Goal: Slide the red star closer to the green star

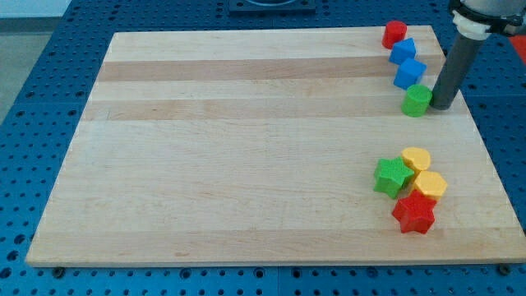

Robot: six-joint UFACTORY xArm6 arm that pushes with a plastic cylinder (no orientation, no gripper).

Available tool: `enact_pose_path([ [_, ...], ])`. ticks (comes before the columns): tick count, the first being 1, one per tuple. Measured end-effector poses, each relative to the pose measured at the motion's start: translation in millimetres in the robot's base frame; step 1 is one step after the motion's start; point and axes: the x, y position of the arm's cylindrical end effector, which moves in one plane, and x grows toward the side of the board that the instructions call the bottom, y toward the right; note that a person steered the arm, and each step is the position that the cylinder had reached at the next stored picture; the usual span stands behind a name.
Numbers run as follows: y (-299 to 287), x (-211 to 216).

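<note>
The red star (pixel 413 214) lies near the view's bottom right of the wooden board (pixel 246 148). The green star (pixel 393 176) sits just up and left of it, close by, with a small gap between them. A yellow hexagon-like block (pixel 430 185) touches the red star's upper right, and a yellow heart-like block (pixel 417 159) lies above that. My tip (pixel 442 106) is at the view's upper right, far from both stars, right beside a green block (pixel 417 100).
A red block (pixel 394 34) and two blue blocks (pixel 403 51) (pixel 409 73) line up along the view's upper right, above the green block. The board's right edge runs close to the blocks. A blue perforated table surrounds the board.
</note>
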Motion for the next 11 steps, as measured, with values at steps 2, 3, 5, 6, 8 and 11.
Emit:
enact_pose_path([
  [2, 0.0, 49.1],
  [3, 0.0, 84.9],
  [5, 0.0, 156.1],
  [6, -2.1, 187.6],
  [8, -53.2, 218.2],
  [11, -85.6, 205.8],
])
